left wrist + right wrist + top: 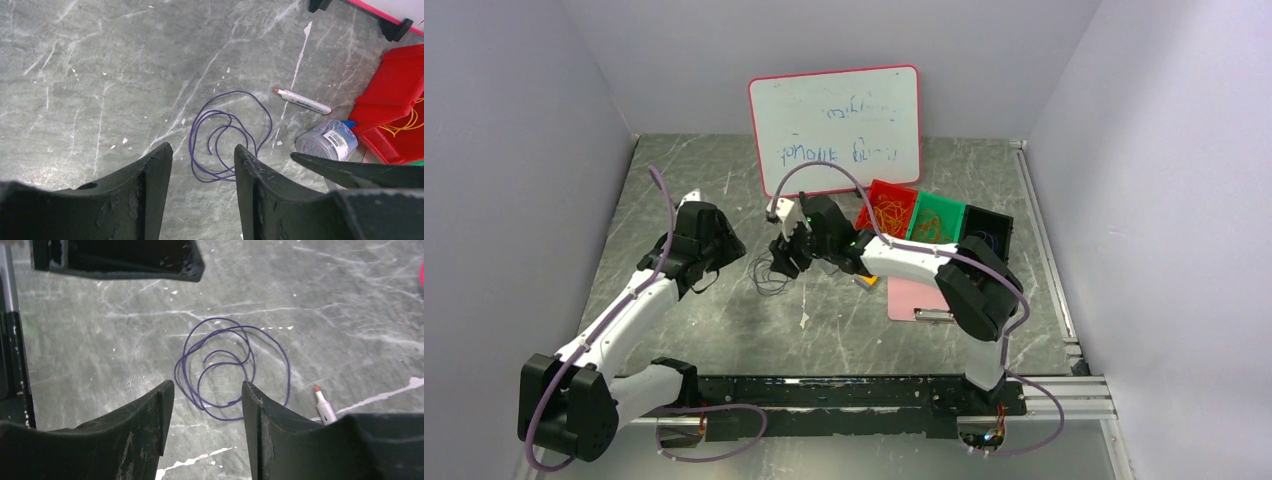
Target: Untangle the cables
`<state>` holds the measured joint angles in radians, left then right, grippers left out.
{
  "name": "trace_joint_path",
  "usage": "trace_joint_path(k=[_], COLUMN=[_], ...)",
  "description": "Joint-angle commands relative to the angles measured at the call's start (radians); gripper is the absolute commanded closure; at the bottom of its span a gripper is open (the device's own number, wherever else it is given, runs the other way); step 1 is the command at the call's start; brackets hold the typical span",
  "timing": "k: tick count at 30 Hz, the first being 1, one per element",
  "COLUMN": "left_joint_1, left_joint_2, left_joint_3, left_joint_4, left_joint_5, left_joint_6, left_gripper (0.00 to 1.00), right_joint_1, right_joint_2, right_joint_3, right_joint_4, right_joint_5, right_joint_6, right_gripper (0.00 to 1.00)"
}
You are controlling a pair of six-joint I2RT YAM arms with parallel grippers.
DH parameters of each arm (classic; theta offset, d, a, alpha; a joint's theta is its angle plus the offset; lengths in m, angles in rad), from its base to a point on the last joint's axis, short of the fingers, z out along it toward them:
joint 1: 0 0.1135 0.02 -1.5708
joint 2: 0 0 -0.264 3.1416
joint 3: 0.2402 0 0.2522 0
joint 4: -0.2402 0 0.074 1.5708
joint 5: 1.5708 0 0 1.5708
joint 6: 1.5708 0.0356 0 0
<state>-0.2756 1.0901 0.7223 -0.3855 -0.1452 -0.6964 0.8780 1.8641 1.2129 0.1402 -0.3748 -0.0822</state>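
Since the purple cable (pixel 227 137) lies alone in loose loops on the table (pixel 844 330) at 9 o'clock of centre, left gripper (pixel 202 155) and right gripper (pixel 207 390) both hang over it, jaws partly apart and empty, probably lining up a pick toward the row of bins (pixel 939 201) at 2 o'clock.

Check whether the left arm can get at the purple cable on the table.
Probably yes: the left gripper hangs open just above the purple cable, nothing between them; only the right gripper nearby might crowd it.
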Motion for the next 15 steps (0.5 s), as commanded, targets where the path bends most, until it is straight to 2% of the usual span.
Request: trace_joint_path(k=[1, 8, 15], left_joint_1=[0.013, 0.018, 0.019], left_joint_2=[-0.018, -0.022, -0.020], left_joint_3=[-0.006, -0.012, -0.013], left_joint_4=[0.022, 0.020, 0.022], left_joint_5=[-0.002, 0.005, 0.005], left_joint_6=[0.001, 0.000, 0.002], left_gripper=[0.46, 0.46, 0.46], right_joint_1=[0.036, 0.069, 0.087], right_joint_2=[0.031, 0.103, 0.150], right_joint_3=[-0.003, 0.039, 0.073], right_joint_4=[-0.033, -0.067, -0.081], right_joint_5=[-0.046, -0.022, 0.096], right_joint_6=[-0.088, -0.123, -0.116], right_gripper=[0.43, 0.40, 0.39])
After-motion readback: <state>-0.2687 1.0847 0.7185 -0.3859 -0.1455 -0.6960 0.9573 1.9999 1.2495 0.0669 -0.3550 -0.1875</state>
